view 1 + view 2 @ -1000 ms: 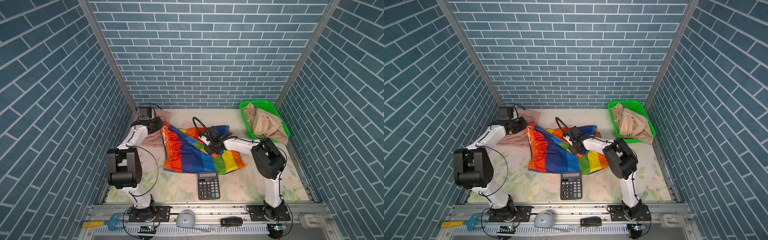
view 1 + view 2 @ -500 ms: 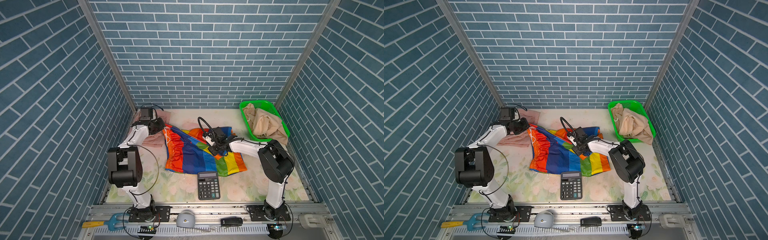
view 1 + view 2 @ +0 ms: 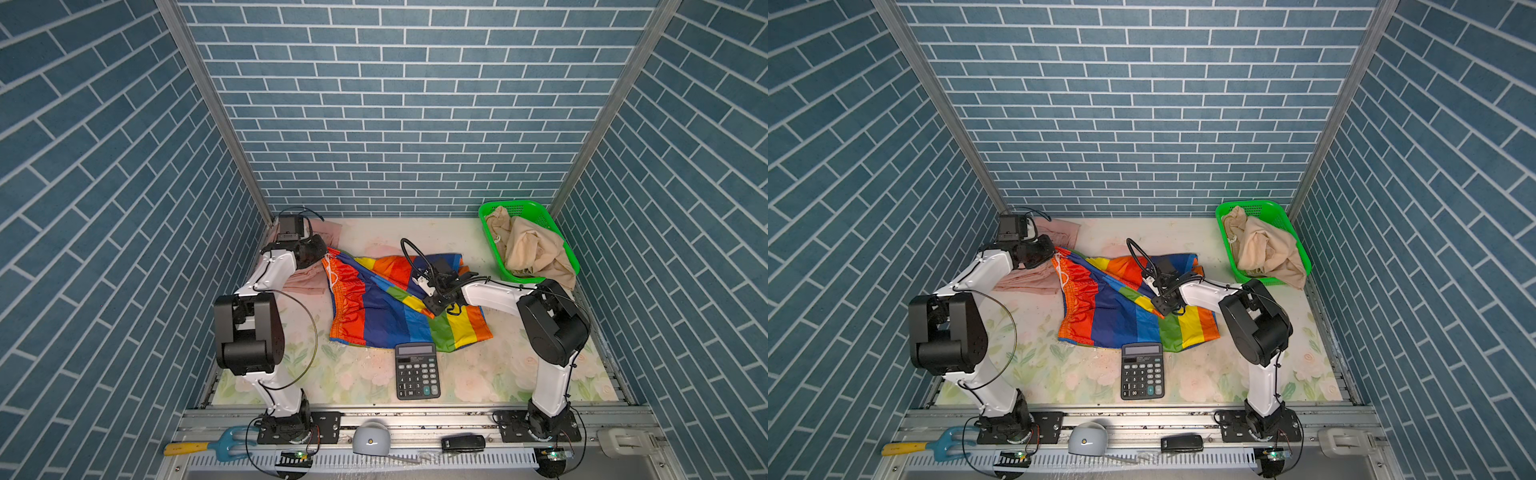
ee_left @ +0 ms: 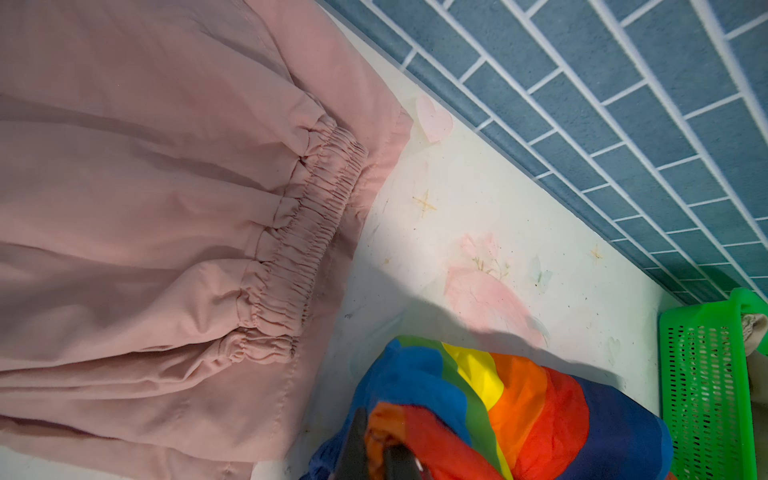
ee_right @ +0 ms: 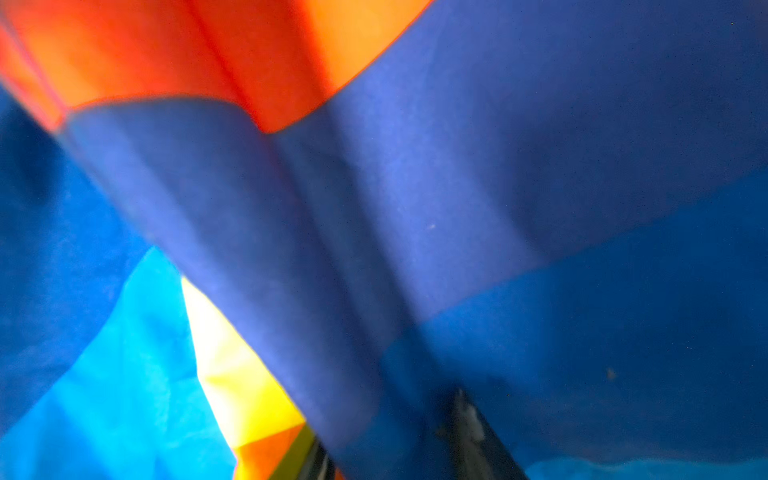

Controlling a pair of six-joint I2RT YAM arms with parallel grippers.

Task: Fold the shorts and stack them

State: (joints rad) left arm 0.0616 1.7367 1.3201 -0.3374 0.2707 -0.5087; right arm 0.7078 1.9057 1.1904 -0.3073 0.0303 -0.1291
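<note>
At centre in both top views, rainbow-striped shorts (image 3: 374, 316) (image 3: 1100, 316) lie spread, right gripper (image 3: 433, 306) low over them. Left wrist view: left gripper (image 4: 374, 451) pinches their corner beside pink shorts (image 4: 145, 208). Right wrist view: blurred cloth hides that claw's state.

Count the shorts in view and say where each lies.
3: rainbow-striped shorts spread out in the middle; pale pink shorts at the back left, beside them; beige shorts heaped in the green basket at the back right. Others could be hidden under that heap.
</note>
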